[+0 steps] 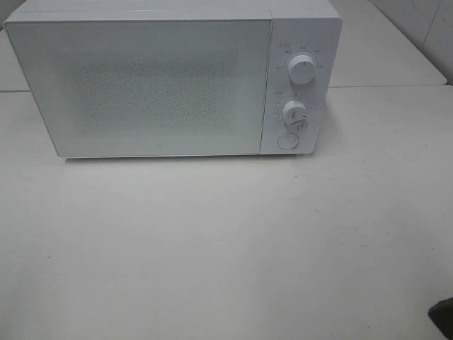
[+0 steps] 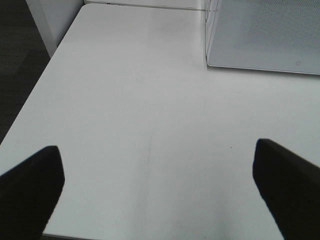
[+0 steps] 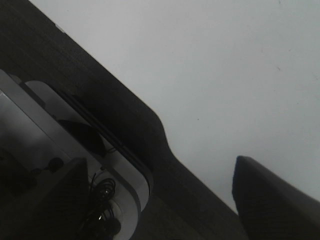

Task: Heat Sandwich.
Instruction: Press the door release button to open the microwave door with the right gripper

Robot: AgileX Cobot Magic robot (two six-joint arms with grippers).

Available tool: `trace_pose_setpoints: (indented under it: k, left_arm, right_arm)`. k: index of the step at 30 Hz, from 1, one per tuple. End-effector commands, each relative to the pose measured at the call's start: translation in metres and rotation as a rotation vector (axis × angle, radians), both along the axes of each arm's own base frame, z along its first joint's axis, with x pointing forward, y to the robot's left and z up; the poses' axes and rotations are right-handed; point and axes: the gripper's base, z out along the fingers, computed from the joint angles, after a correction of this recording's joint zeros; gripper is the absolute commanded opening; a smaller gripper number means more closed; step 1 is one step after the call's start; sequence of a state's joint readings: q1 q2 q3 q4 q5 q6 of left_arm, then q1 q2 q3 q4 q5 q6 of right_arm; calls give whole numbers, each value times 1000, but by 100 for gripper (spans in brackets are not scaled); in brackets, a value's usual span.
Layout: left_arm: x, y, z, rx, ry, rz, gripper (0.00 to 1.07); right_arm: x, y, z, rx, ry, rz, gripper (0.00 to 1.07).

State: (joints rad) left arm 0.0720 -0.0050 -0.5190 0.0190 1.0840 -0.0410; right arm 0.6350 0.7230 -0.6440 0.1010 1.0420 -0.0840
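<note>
Sandwich: not in sight in any of the three views. No sandwich lies on the open stretch of table in front of the microwave. Whether one sits inside the microwave cannot be told.
Microwave: white, standing at the back of the table, its front facing the high camera.
Door: shut flush. Its pale dotted window shows nothing of the inside.
Controls: upper knob, lower knob and a round button run down the right-hand panel. Their markings are too small to read.
Left gripper: fingers spread wide with nothing between them. It hangs over bare table, with a front corner of the microwave in its wrist view, well apart from the fingers.
Right gripper: fingers apart and empty. It hangs over the table's edge, with dark floor and some equipment below.
High view corner: a dark shape at the lower right, probably part of the right arm, though I cannot tell for sure.
Done so far: no step can be confirmed. The door is closed and neither arm is near the controls.
Left to do, as a judgement: this looks like either the very start or the very end. If it is the start, everything is left: find the sandwich, open the door, put it in, close the door and turn a knob.
</note>
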Motion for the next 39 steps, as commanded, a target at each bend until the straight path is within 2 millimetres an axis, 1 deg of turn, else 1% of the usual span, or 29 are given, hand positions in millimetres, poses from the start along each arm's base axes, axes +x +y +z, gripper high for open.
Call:
trace_pose_setpoints:
  k: [1,3,4,5,7,8,9,11,12,14,17,23,25,26,27,30,34,35,39]
  left_arm:
    - [-2,-1,0,-2,-28,2,98]
    - [-2,-1,0,-2,-28,2,98]
    - [-2,-1,0,-2,-28,2,98]
    - [-2,-1,0,-2,-28,2,98]
    - [-2,-1,0,-2,-28,2,98]
    - [-2,-1,0,-2,-28,2,98]
    - [-2,-1,0,-2,-28,2,98]
    - [-2,-1,0,-2,-28,2,98]
    - [-2,-1,0,-2,-28,2,98]
    - [-2,-1,0,-2,-28,2,98]
    - [-2,-1,0,-2,-28,2,98]
    - [-2,-1,0,-2,-28,2,98]
    - [-2,-1,0,-2,-28,2,98]
    - [-2,-1,0,-2,-28,2,98]
    - [-2,-1,0,-2,-28,2,98]
    - [-2,-1,0,-2,-28,2,98]
    - [-2,-1,0,-2,-28,2,98]
    - [-2,-1,0,-2,-28,2,98]
    - [-2,-1,0,-2,-28,2,98]
  right_arm:
    - [-17,-14,10,46,-78,-4,76]
    - [-29,-24,15,82,-140,-5,76]
    - [-29,-24,15,82,-140,-5,76]
    - [-39,-33,18,97,-188,-8,76]
    - [-48,-42,19,106,-233,-31,76]
    - [-54,-52,20,99,-270,-70,76]
    - [-54,-52,20,99,-270,-70,76]
    - [-59,-59,20,90,-299,-115,76]
    - [-61,-67,20,75,-336,-181,76]
    - [-63,-70,20,74,-354,-208,76]
    - [-71,-77,22,88,-425,-323,76]
    - [-80,-81,23,134,-501,-408,76]
    - [-81,-81,19,147,-525,-436,76]
    - [-82,-81,12,148,-535,-459,76]
    - [-82,-81,12,148,-535,-459,76]
    - [-82,-81,-3,136,-541,-503,76]
    - [-86,-81,-3,166,-597,-542,76]
    - [-87,-80,-7,189,-645,-568,76]
    - [-87,-79,-7,176,-646,-583,76]
